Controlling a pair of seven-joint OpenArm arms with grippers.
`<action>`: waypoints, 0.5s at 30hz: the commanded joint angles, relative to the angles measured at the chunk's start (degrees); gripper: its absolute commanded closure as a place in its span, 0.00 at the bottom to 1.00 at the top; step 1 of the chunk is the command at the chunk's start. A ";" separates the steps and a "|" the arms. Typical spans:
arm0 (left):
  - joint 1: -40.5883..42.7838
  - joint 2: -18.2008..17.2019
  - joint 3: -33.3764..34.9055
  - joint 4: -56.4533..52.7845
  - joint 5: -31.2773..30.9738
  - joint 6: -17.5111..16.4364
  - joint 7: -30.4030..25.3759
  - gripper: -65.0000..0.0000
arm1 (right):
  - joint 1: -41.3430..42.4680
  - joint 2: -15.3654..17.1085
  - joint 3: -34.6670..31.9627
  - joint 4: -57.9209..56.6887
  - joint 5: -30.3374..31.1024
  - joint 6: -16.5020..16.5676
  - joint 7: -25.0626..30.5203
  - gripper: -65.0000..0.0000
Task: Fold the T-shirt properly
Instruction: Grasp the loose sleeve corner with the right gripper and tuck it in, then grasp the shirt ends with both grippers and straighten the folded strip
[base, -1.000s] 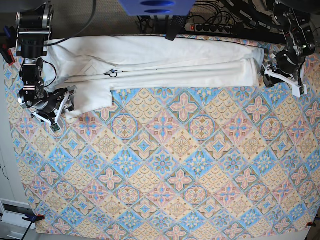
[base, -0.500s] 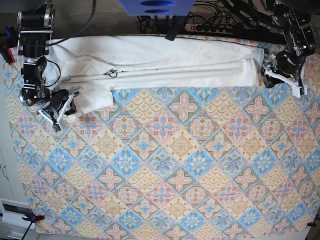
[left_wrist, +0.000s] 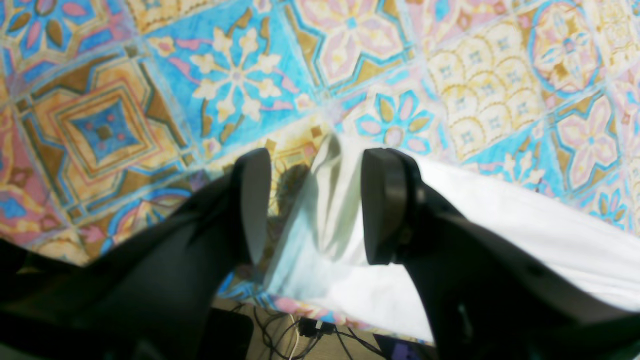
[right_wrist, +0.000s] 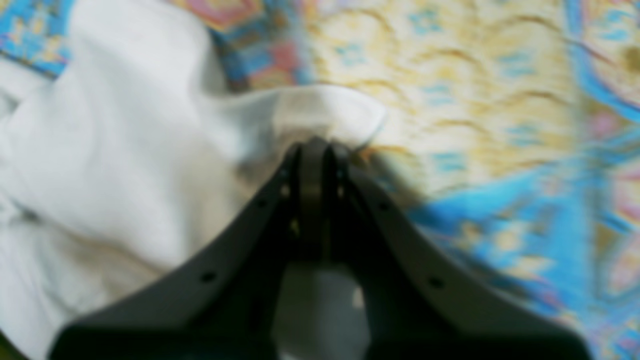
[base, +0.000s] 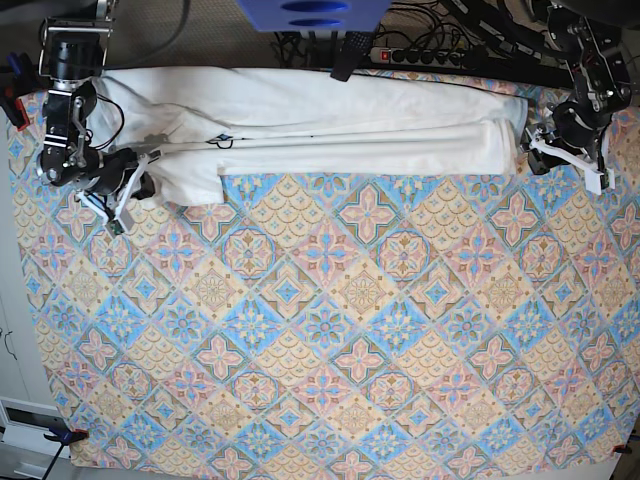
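base view, left to right: the right gripper (base: 128, 190) sits at the left end of the t-shirt (base: 330, 125), clenched on a fold of its white cloth near the sleeve; the t-shirt itself lies as a long, narrow, folded band across the far edge of the surface (base: 330, 340), which is covered by a patterned cloth of blue, pink and yellow tiles. a small dark mark (base: 222, 140) shows on the shirt near its left third. beyond the far edge lie a blue object (base: 312, 14) and a power strip (base: 425, 55) with cables. the left gripper (base: 535, 150) stands at the right end of the band, just beside the shirt's edge.

left wrist view: the left gripper (left_wrist: 310, 205) is released, its two dark fingers (left_wrist: 382, 205) apart, with a raised edge of the t-shirt (left_wrist: 500, 210) standing between them; whether a finger touches the cloth cannot be told. cables (left_wrist: 310, 330) show below the edge of the surface (left_wrist: 110, 120).

right wrist view (blurred): the right gripper (right_wrist: 314, 147) has its jaws pressed together on a rounded hem of the t-shirt (right_wrist: 125, 150), the cloth bunched to the left over the surface (right_wrist: 475, 100).
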 joint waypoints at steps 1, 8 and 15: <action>0.00 -0.76 -0.36 0.74 -0.47 -0.15 -0.88 0.55 | -0.32 1.17 1.79 3.52 1.00 0.19 0.17 1.00; 0.00 -0.76 -0.36 0.74 -0.47 -0.15 -0.88 0.55 | -7.88 0.99 7.94 18.29 1.09 0.19 -5.89 1.00; 0.00 -0.76 -0.36 0.74 -0.47 -0.15 -0.88 0.55 | -16.41 0.99 10.49 29.63 1.18 0.19 -8.88 1.00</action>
